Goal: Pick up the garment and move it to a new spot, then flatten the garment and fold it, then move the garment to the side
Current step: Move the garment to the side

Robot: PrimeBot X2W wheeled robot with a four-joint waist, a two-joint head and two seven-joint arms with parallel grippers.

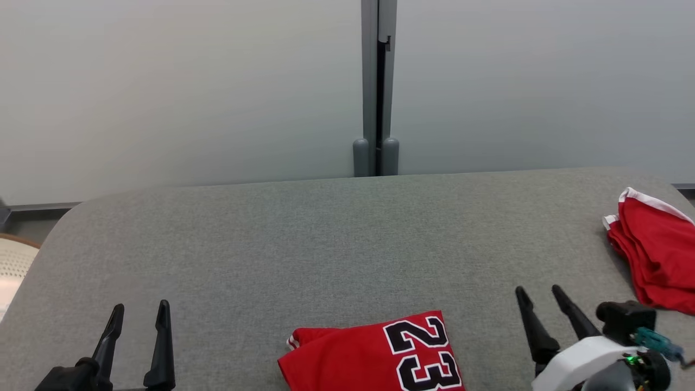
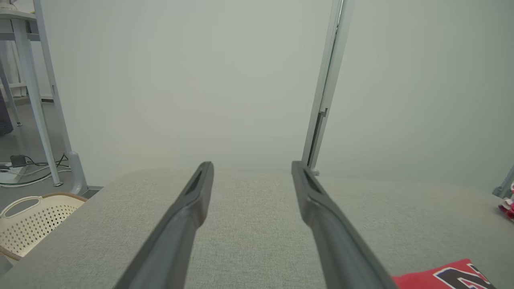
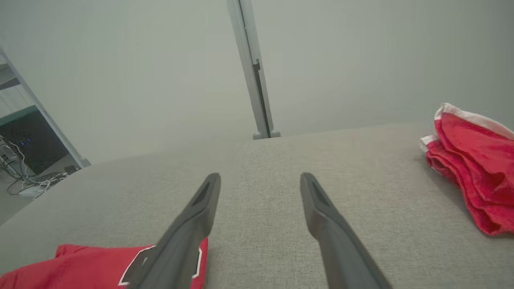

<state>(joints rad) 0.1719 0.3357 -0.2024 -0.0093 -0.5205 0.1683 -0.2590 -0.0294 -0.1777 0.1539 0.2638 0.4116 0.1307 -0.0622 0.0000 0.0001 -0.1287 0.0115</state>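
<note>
A red garment (image 1: 353, 355) with a black-and-white "23" lies folded on the grey table (image 1: 271, 244) at the near edge, in the middle. Its corner shows in the left wrist view (image 2: 437, 277), and in the right wrist view its edge (image 3: 88, 267) lies under the left finger. My left gripper (image 1: 141, 305) stands open at the lower left, well left of the garment, with nothing between its fingers (image 2: 252, 164). To the garment's right, my right gripper (image 1: 538, 289) is open and empty as well (image 3: 260, 175).
A second pile of red cloth with white trim (image 1: 657, 255) lies at the table's right edge, right of my right gripper (image 3: 478, 168). A cream perforated basket (image 2: 28, 224) stands off the table's left side. Grey partition panels with a post (image 1: 377, 87) rise behind the table.
</note>
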